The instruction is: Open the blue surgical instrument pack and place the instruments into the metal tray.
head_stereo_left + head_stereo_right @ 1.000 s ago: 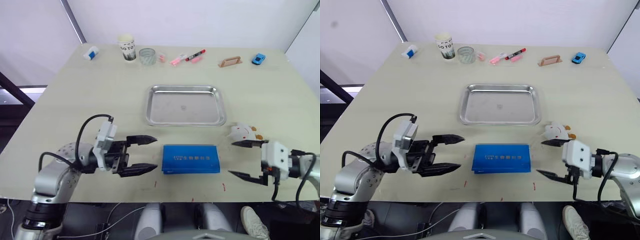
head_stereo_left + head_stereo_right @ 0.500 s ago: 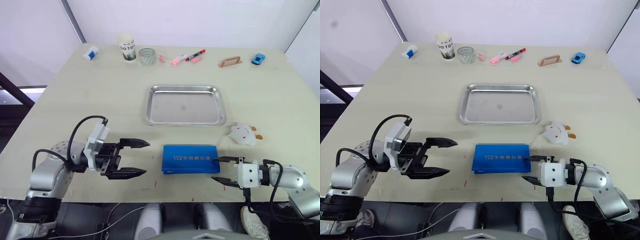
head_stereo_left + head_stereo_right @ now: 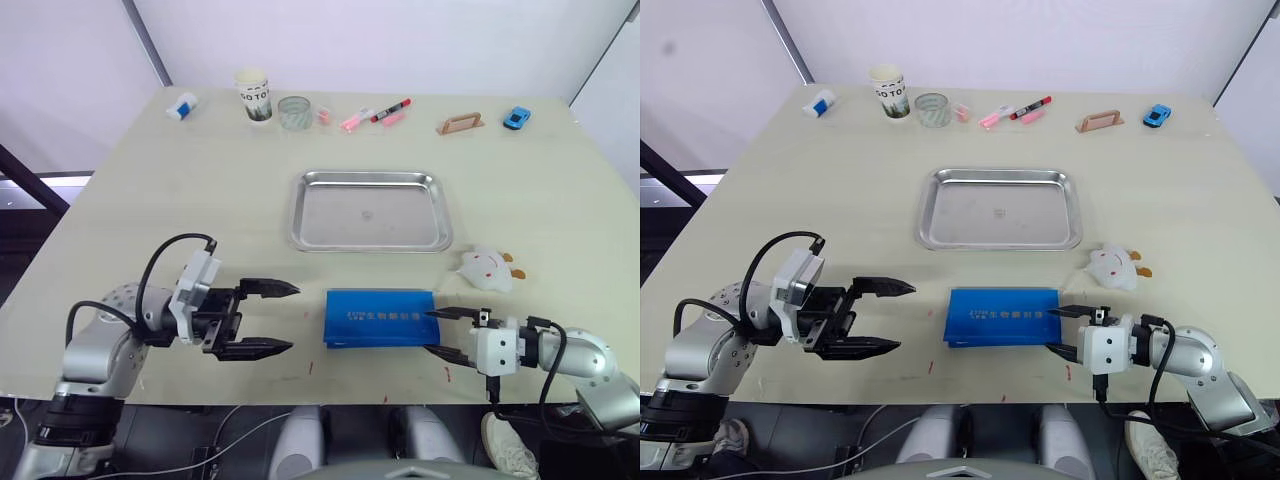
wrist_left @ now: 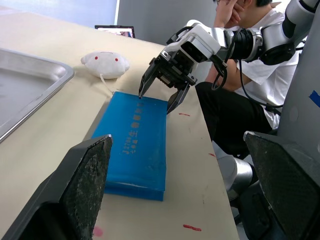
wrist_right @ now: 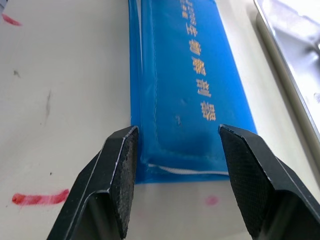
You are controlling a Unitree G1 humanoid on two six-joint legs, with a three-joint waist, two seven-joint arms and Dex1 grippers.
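Observation:
The blue surgical instrument pack (image 3: 382, 318) lies closed and flat near the table's front edge, lettering up. The instruments are hidden. Behind the pack sits the metal tray (image 3: 370, 225), with nothing in it. My right gripper (image 3: 430, 331) is open at the pack's right end, its fingers (image 5: 117, 185) standing either side of that end without pinching it. In the left wrist view the pack (image 4: 135, 145) lies with that gripper (image 4: 155, 102) at its far end. My left gripper (image 3: 293, 318) is open, a short gap left of the pack, holding nothing.
A white plush toy (image 3: 487, 268) lies right of the pack. Along the back edge stand a paper cup (image 3: 254, 95), a glass (image 3: 294, 112), marker pens (image 3: 375, 115), a tan holder (image 3: 460, 124) and a small blue toy car (image 3: 516, 118). A person (image 4: 240, 20) sits near my right arm.
My right gripper dropped lower and moved left to the pack's right end, then closed in until its fingers flank that end. My left gripper drew back slightly to the left, then held still.

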